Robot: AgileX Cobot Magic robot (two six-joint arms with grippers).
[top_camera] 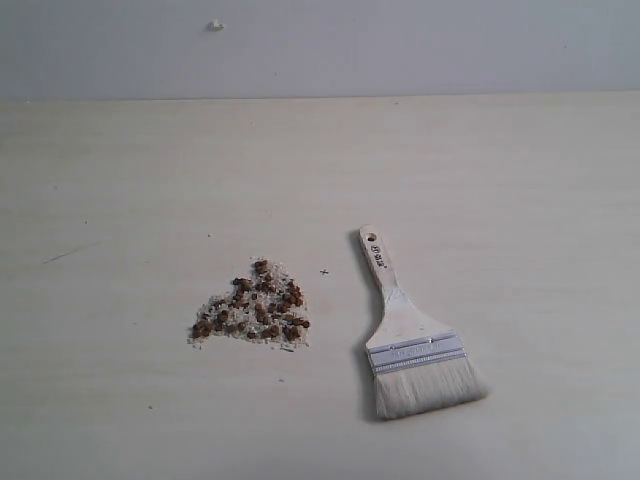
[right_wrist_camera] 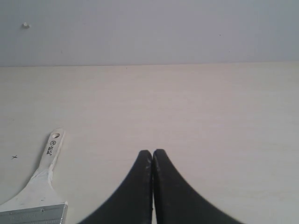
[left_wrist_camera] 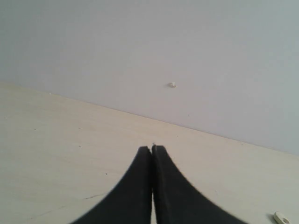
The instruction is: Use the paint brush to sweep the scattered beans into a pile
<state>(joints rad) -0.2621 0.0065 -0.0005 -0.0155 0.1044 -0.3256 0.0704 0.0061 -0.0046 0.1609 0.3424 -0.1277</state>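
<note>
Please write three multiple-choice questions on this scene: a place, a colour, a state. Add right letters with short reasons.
1. In the exterior view, the flat pale wooden paint brush lies where from the pile of reddish-brown beans? A left B right C on it
2. The brush's metal ferrule is: A red B silver C black
3. The black right gripper is: A shut, empty B wide open C shut on the brush
1 B, it lies right of them, apart; 2 B, a silver band; 3 A, fingers meet, nothing between.
</note>
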